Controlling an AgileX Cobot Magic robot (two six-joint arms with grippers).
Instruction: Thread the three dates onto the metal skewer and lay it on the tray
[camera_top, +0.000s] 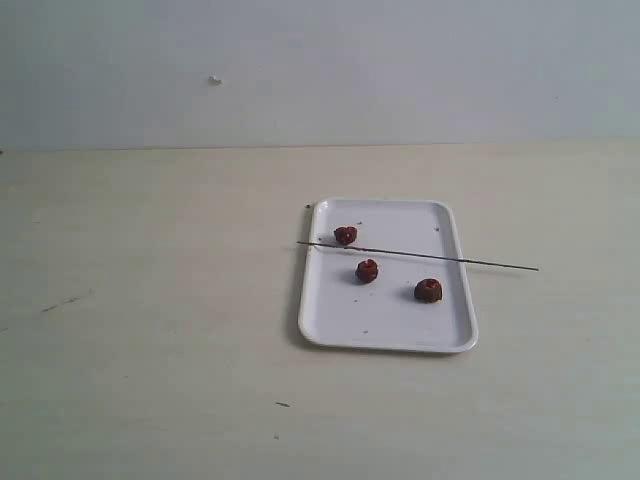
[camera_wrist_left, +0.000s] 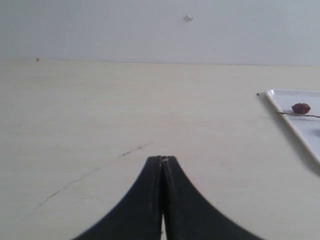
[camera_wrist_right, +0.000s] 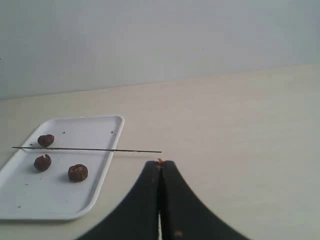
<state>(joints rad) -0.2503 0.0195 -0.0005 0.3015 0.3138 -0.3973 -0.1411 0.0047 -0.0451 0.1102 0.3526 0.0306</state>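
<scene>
Plainly, in the exterior view the white tray (camera_top: 388, 330) sits on the pale table (camera_top: 150, 300) a little right of the frame's centre. The thin skewer (camera_top: 418, 256) lies slantwise across its upper half, its ends overhanging both long rims (far more on the right side). None of the fruit is threaded. The top date (camera_top: 345, 235) lies against the skewer near the tray's upper left, the middle date (camera_top: 367, 270) sits just below the rod, and the lower date (camera_top: 428, 290) rests apart towards the right rim. Neither arm appears in this view. In the left wrist view the left gripper (camera_wrist_left: 162, 159) has its dark fingers pressed together with nothing between them, above bare table (camera_wrist_left: 100, 125). Well apart from it a corner of the tray (camera_wrist_left: 300, 127) shows, with the top date (camera_wrist_left: 301, 108) and one end of the skewer (camera_wrist_left: 297, 114). In the right wrist view the right gripper (camera_wrist_right: 160, 162) is likewise closed and empty, held well above the table, away from the skewer (camera_wrist_right: 85, 149). All three fruits lie loose on the tray: the top date (camera_wrist_right: 45, 140) beside the rod, the middle date (camera_wrist_right: 42, 162) and the lower date (camera_wrist_right: 78, 172) on its other side.
</scene>
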